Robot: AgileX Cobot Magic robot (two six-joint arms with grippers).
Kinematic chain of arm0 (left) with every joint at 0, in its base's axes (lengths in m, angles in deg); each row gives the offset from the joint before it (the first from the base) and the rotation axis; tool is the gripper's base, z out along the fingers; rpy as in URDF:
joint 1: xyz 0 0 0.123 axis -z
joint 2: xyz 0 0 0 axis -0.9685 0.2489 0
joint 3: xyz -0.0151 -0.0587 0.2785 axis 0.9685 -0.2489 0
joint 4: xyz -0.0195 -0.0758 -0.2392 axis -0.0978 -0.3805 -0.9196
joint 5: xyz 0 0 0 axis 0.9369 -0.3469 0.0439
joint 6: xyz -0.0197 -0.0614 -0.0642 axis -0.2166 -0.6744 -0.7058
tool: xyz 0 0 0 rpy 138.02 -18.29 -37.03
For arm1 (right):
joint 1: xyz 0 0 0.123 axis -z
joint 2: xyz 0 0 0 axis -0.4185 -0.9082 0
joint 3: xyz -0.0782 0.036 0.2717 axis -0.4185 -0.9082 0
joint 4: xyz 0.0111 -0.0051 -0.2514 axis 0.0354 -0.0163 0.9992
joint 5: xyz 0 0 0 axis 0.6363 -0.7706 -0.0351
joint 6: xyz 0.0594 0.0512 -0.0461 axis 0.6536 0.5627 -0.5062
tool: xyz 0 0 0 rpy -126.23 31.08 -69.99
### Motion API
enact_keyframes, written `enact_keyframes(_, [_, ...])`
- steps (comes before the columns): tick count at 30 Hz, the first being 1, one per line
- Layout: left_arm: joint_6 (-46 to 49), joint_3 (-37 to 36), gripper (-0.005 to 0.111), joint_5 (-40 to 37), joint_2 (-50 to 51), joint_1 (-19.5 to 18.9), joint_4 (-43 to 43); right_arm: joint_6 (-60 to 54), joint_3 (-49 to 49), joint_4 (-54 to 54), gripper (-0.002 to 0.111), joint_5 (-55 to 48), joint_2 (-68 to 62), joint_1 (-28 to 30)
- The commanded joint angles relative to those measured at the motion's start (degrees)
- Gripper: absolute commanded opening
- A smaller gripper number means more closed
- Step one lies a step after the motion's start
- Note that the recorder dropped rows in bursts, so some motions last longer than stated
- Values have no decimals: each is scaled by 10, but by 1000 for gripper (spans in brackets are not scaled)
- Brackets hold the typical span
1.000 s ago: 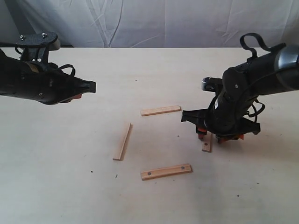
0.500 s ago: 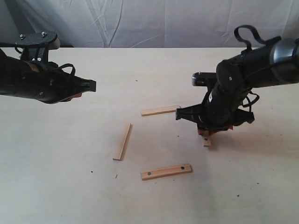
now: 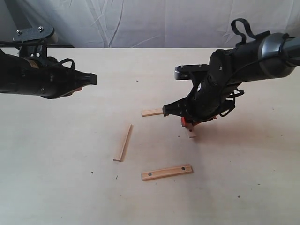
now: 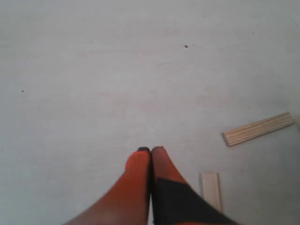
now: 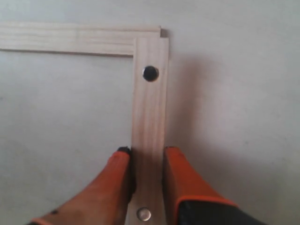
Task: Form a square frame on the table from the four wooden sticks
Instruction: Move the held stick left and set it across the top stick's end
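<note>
Four pale wooden sticks are in play on the table (image 3: 70,187). One lies at the back (image 3: 151,112), its right end hidden under my right arm. Another lies angled at the left (image 3: 123,142), and a third lies at the front (image 3: 167,172). My right gripper (image 3: 187,123) (image 5: 147,152) is shut on the fourth stick (image 5: 150,112), whose far end overlaps the end of the back stick (image 5: 70,39) in an L corner. Hovering over the left of the table, my left gripper (image 3: 92,78) (image 4: 150,150) is shut and holds nothing; two sticks (image 4: 260,129) (image 4: 210,190) show beyond it.
A crumpled white cloth backdrop (image 3: 154,23) hangs behind the table's far edge. The tabletop carries a few tiny dark specks (image 3: 116,177). No other objects show.
My right gripper has carried its stick left and toward the back, up to the right end of the back stick. The left arm has barely shifted.
</note>
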Motion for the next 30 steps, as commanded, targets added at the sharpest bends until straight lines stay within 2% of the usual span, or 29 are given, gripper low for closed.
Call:
enact_keyframes(1, [0,1,0,13,1,4,-8,-7,3,-7,0,30,-9,-1])
enact_keyframes(11, [0,1,0,14,1,4,-15,-7,3,-30,2,52,-17,-1])
enact_keyframes(14, [0,1,0,14,1,4,-15,-7,3,-30,9,50,-23,-1])
enact_keyframes(17, [0,1,0,14,1,4,-15,-7,3,-31,23,52,-25,-1])
enact_keyframes(20, [0,1,0,14,1,4,-15,-7,3,-32,30,51,-25,-1])
enact_keyframes(24, [0,1,0,14,1,4,-15,0,3,-33,51,47,-22,-1])
enact_keyframes(28, [0,1,0,-2,1,4,-17,31,3,-48,55,37,22,6])
enact_keyframes(30, [0,1,3,-29,1,14,-16,29,3,-59,55,0,53,31])
